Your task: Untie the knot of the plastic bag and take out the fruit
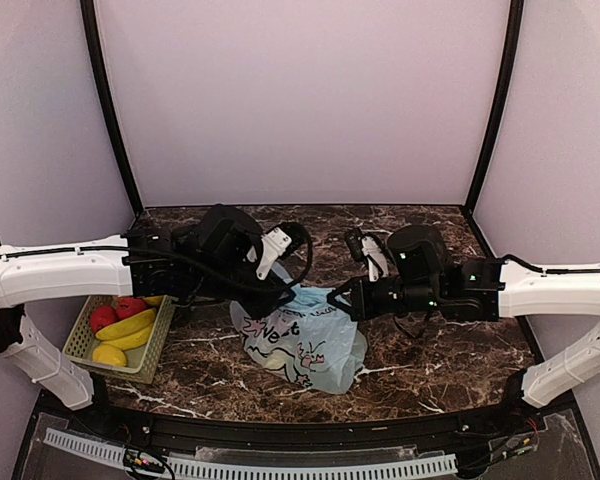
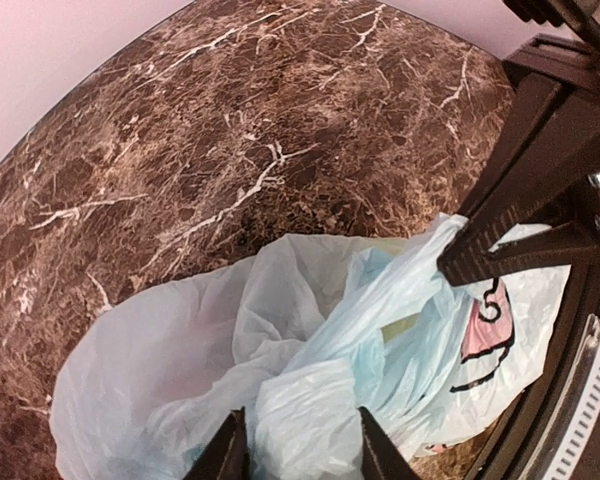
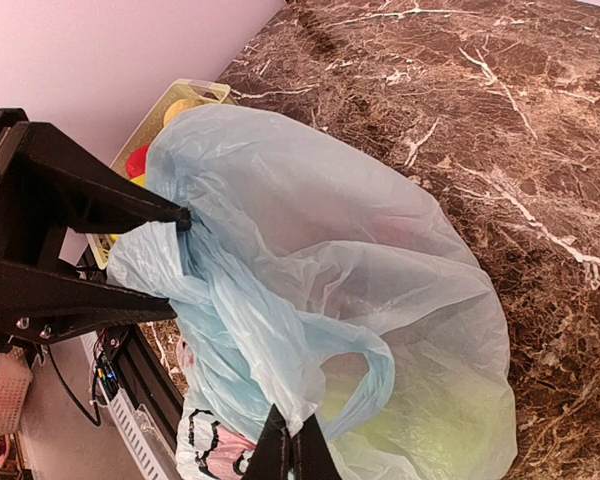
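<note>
Bag (image 1: 305,345): pale blue, translucent, crinkled, pink-black print. Sits mid-worktop (image 1: 430,350), top bunched and stretched taut. Green fruit (image 3: 420,428) shows through.

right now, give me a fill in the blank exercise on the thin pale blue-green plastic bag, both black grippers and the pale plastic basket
The right gripper is ___ on a fold of the thin pale blue-green plastic bag.
A bunch of the bag's plastic sits ___ the left gripper's fingers.
The yellow bananas lie in the pale basket on the robot's ___ side.
Missing words: shut; between; left.
</note>
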`<state>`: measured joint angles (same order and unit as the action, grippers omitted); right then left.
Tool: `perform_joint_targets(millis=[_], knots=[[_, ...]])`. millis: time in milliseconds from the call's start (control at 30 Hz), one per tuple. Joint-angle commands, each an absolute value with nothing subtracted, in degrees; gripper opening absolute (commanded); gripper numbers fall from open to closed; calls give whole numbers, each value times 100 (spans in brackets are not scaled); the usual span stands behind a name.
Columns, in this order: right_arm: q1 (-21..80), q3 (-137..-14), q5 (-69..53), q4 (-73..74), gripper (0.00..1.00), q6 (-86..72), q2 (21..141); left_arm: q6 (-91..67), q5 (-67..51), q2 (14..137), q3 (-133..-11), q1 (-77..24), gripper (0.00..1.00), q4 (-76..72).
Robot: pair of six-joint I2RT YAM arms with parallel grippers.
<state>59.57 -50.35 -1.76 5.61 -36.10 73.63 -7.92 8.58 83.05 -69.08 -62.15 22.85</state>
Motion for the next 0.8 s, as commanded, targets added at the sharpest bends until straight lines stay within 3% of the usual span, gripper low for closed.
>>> perform_joint_targets(millis=[0,33,167,467,767], knots=[[5934,-5123,-241,390,0,-3620,7353,-813,843,8231,-6951,-6242,23,2404],[5938,-5099,-241,380,0,-3628,7334,-840,835,8193,-6938,-6241,16,2385],[5938,-5011,-199,372,0,-3659,7233,-926,794,8036,-6785,-6240,2,2224],[5923,-4954,-19,501,0,-3639,7048,-1146,706,7768,-6581,-6216,1,1950],[5816,-4634,413,780,0,-3703,6535,-1744,-38,7182,-5853,-5465,1,1259]])
